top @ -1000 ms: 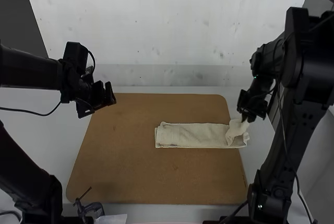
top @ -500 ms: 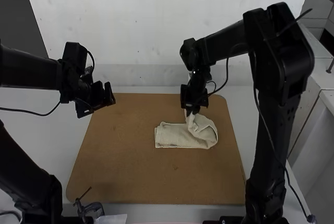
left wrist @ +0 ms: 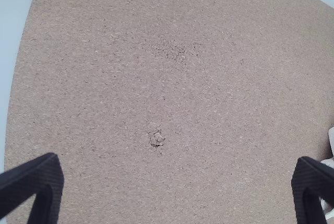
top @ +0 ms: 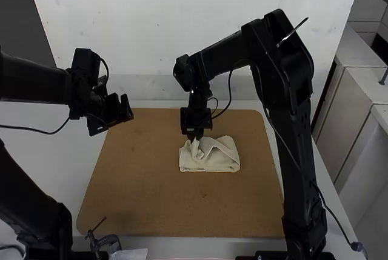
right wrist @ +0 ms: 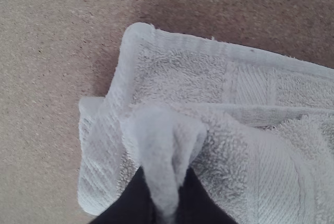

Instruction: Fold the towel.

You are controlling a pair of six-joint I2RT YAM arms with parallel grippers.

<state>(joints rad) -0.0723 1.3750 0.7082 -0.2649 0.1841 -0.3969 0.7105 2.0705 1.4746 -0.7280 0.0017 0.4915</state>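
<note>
In the high view the cream towel [top: 219, 158] lies on the brown board, its right part folded over onto its left part in a short stack. My right gripper [top: 194, 136] is at the stack's left end, shut on a pinched bit of the upper layer. From the right wrist, the towel [right wrist: 182, 72] shows its layered edges, and a bunched tuft rises between the fingers of the right gripper [right wrist: 167, 198]. My left gripper [top: 128, 110] hangs over the board's far left corner; in the left wrist view the left gripper [left wrist: 177, 182] is open with nothing between its fingers.
The brown board [top: 151, 205] lies on a white table [top: 48, 169], with a white wall [top: 182, 30] behind. A small dark clamp-like item [top: 108, 243] and a white paper [top: 130, 254] are at the near left edge.
My right gripper has moved left from the towel's right end, carrying that end over onto the left part, so the towel is now much shorter. The left arm has kept still.
</note>
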